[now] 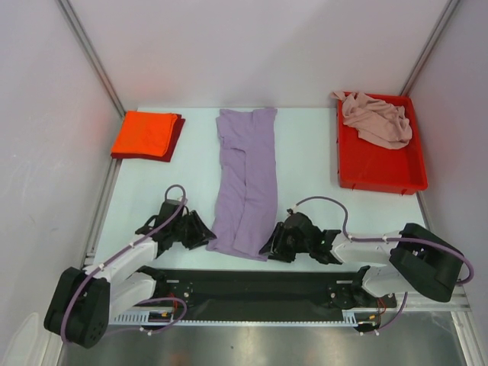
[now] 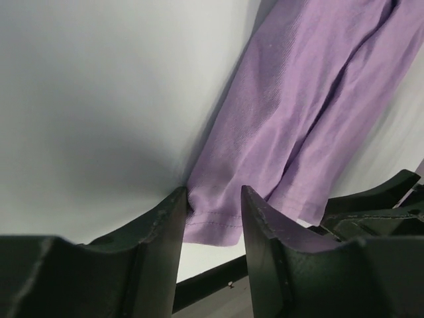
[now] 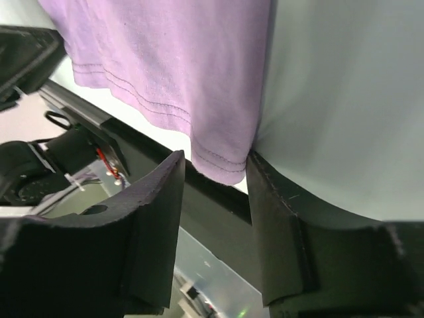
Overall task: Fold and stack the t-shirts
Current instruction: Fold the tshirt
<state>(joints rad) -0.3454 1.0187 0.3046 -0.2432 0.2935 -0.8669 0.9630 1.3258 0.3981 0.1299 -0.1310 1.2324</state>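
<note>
1. Left gripper (image 2: 213,199) is low on the table (image 1: 313,152) at the near left corner of the purple t-shirt (image 1: 245,179). Its fingers stand apart, one on each side of the stitched hem, and they do not pinch the cloth yet.
2. Right gripper (image 3: 215,162) is at the near right corner of the same hem. Its fingers are also apart with the corner between them, and I see no firm grip.
3. Done, as I judge it: the orange t-shirt (image 1: 143,132) lies folded flat on the dark red t-shirt (image 1: 177,137) in the far left corner of the table, so two pieces are already in a stack.
4. Half done: the purple t-shirt lies flat in the middle of the table, between the two arms. It is already narrowed into a long strip, with its sides turned in.
5. Not started: the pink t-shirt (image 1: 377,118) lies crumpled in the far part of the red tray (image 1: 381,171) on the right.
6. Left to do, in my opinion: fold the purple strip across, put it on the stack, then fold and stack the pink one.
7. Direction: the long axis of the purple strip runs from the near edge to the far edge, and the near end leans a little to the left. The hem points to the arms, and the shoulder end points to the back wall.
</note>
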